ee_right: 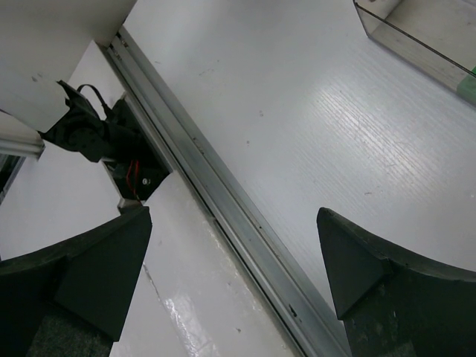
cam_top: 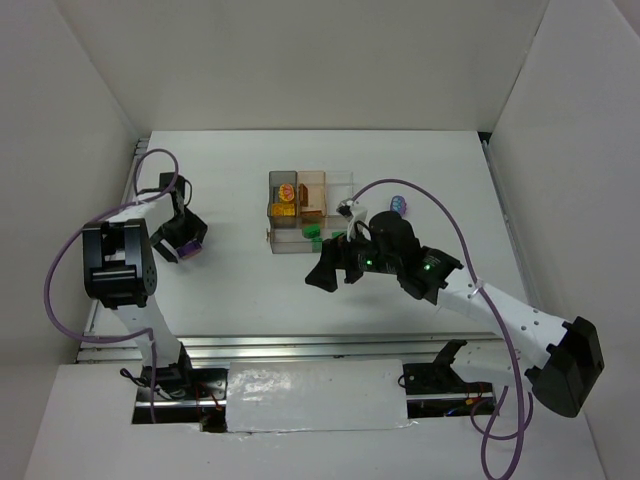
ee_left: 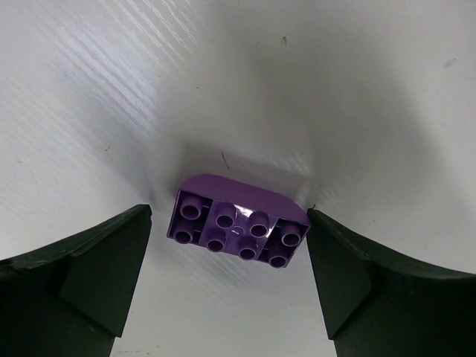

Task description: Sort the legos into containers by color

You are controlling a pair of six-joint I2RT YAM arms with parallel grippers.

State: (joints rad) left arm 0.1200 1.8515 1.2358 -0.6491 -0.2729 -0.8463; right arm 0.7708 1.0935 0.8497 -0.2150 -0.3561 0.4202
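A purple lego (ee_left: 236, 223) lies on the white table between the wide-apart fingers of my left gripper (ee_left: 229, 216). The right finger (ee_left: 349, 275) almost touches it and the left finger stands clear. From above, that gripper (cam_top: 182, 245) sits at the far left with the purple brick (cam_top: 186, 251) under it. The clear divided tray, the containers (cam_top: 275, 243), stands mid-table with a yellow lego (cam_top: 287, 194), an orange-brown one (cam_top: 304, 192) and green ones (cam_top: 313, 232) in it. My right gripper (cam_top: 335, 270) hangs open and empty just in front of the tray. Another purple lego (cam_top: 398, 205) lies right of the tray.
In the right wrist view the open right gripper (ee_right: 234, 216) looks down on the metal rail (ee_right: 223, 201) at the table's near edge, with the tray's corner (ee_right: 416, 33) at the top right. White walls enclose the table on three sides.
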